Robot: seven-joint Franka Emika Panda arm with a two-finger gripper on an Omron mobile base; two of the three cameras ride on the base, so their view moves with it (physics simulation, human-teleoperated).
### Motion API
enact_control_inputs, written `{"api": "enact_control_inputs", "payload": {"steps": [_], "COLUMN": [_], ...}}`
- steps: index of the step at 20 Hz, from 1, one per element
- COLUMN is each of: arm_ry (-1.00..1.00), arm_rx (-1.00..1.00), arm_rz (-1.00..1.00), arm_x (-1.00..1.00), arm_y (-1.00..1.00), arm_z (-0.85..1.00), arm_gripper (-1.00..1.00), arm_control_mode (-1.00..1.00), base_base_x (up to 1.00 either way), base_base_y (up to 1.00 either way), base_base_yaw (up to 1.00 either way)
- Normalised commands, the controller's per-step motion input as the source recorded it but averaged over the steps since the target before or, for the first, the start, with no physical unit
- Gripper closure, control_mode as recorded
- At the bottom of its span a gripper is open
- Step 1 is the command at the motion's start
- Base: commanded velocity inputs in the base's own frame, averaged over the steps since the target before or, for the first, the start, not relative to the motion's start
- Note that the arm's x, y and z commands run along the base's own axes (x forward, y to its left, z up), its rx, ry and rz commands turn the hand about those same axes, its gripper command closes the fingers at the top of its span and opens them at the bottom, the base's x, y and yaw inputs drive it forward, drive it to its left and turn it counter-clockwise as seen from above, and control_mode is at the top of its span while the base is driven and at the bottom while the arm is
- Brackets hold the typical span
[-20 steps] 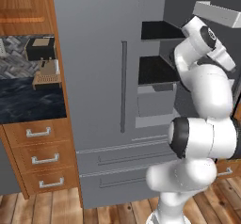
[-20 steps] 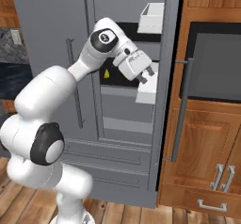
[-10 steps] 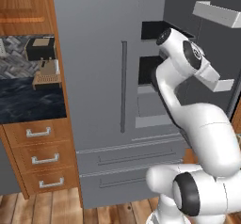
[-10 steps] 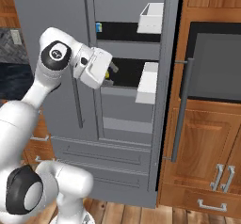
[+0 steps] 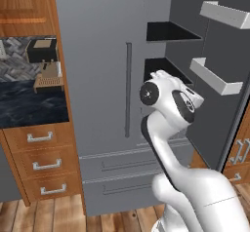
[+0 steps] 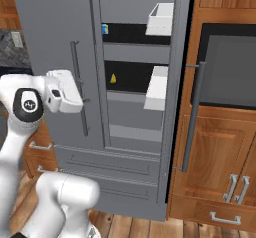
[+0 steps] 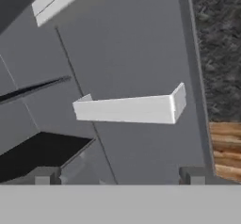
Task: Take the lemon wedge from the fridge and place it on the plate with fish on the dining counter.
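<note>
The grey fridge [image 6: 131, 132] stands with its right door swung open, and the left door [image 5: 97, 80] is closed. The lemon wedge [image 6: 113, 78], a tiny yellow piece, lies on the middle black shelf. My white hand [image 6: 63, 93] hovers in front of the closed left door, left of the wedge and well apart from it. In the hand view my gripper [image 7: 117, 176] is open, its two tips wide apart with nothing between them, facing a white door bin [image 7: 126, 109]. The plate with fish and the dining counter are out of view.
A blue carton [image 6: 104, 29] sits on the upper shelf. The open door [image 5: 215, 75] carries white bins at the right. A dark worktop [image 5: 29, 104] over wooden drawers [image 5: 39, 163] lies to the left. A built-in oven [image 6: 230, 67] stands to the right.
My arm has swung left, carrying the hand from in front of the open shelves to in front of the closed left door. The gripper stayed open.
</note>
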Motion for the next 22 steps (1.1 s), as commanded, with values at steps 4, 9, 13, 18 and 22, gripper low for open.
{"api": "enact_control_inputs", "payload": {"steps": [4, 9, 13, 18, 22], "arm_ry": [-0.07, -0.16, -0.07, 0.01, 0.0], "arm_rx": [-0.19, -0.16, -0.02, -0.02, -0.04], "arm_rz": [0.64, 0.67, 0.15, 0.0, 0.04], "arm_x": [-0.14, -0.03, 0.0, 0.45, 0.87], "arm_y": [0.97, 0.72, 0.02, 0.1, 0.19], "arm_z": [-0.71, -0.47, 0.0, 0.0, 0.0], "arm_gripper": [-1.0, -1.0, -1.0, -1.0, -1.0], "arm_control_mode": [-1.0, -1.0, -1.0, -1.0, -1.0], "base_base_x": [0.0, 0.0, 0.0, 0.0, 0.0], "base_base_y": [0.0, 0.0, 0.0, 0.0, 0.0], "base_base_yaw": [0.0, 0.0, 0.0, 0.0, 0.0]}}
